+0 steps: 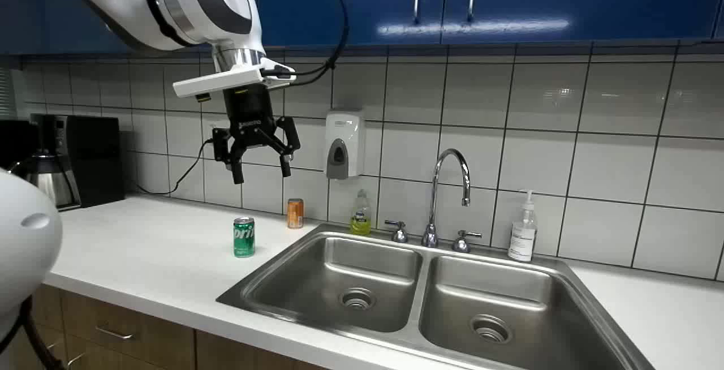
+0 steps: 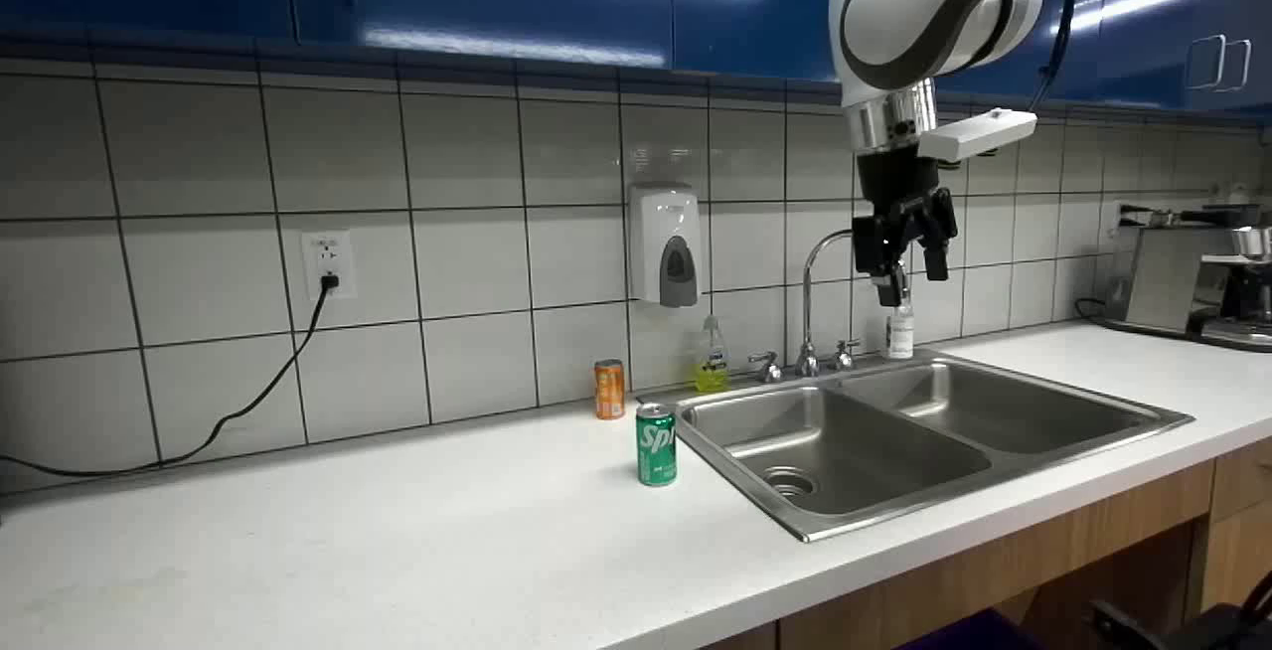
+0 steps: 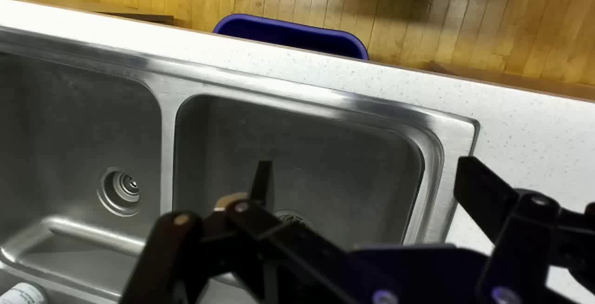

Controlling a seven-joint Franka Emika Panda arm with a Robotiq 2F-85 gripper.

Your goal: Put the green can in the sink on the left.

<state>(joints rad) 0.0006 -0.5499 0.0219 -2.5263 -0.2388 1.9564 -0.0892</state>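
A green can (image 1: 244,237) stands upright on the white counter just left of the sink; it also shows in an exterior view (image 2: 656,446). It is out of the wrist view. The metal sink has two basins. The left basin (image 1: 317,288) is the one nearer the can; it also shows in an exterior view (image 2: 884,476) and in the wrist view (image 3: 307,146). My gripper (image 1: 262,175) is open and empty, high above the counter and apart from the can. It also shows in an exterior view (image 2: 911,285). In the wrist view my open fingers (image 3: 365,167) hang over the left basin and its edge.
An orange can (image 1: 295,213) stands behind the green can by the tiled wall. A yellow-green dish soap bottle (image 1: 360,217), a tall faucet (image 1: 434,194) and a pump bottle (image 1: 522,233) stand along the sink's back edge. A soap dispenser (image 1: 344,146) hangs on the wall.
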